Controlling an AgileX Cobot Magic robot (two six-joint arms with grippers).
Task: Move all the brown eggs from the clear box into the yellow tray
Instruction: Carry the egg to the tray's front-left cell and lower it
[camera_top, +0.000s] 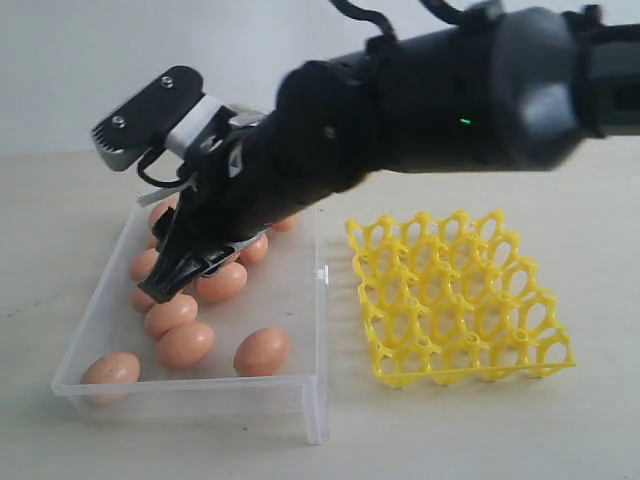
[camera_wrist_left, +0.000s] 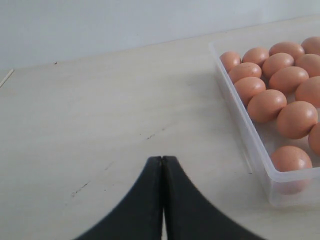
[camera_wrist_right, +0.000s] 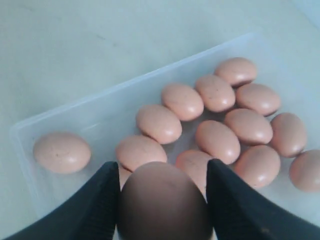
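A pale tabletop (camera_top: 480, 440) carries everything. The right arm (camera_top: 420, 90), black and bulky, reaches across the exterior view from the upper right, and its right jaws hang over the clear box (camera_top: 200, 392).

The clear box lies directly beneath the right jaws, its low see-through walls (camera_wrist_right: 60, 115) enclosing the space below and ahead of them. For the left jaws the same box (camera_wrist_left: 250, 145) sits off to one side and ahead, with bare tabletop straight in front of them.

The yellow tray (camera_top: 470, 372) stands just beside the box, on the side away from the right jaws, with the box's small clip (camera_top: 321, 272) facing it. The two are close, but I cannot tell whether they touch.

The brown eggs (camera_top: 185, 343) lie in the box. In the right wrist view more than a dozen (camera_wrist_right: 217, 141) are clustered under and beyond the right jaws, many touching one another. One egg (camera_wrist_right: 61, 151) lies apart from the cluster near a corner of the box. In the left wrist view several (camera_wrist_left: 265, 105) crowd against the box wall nearest the left jaws.

The right jaws are clamped on one egg (camera_wrist_right: 162, 200), which sits in shadow between the two dark tips with a tip pressed to each side. It is above the other eggs.

The left jaws are closed, tip against tip, with nothing between them.
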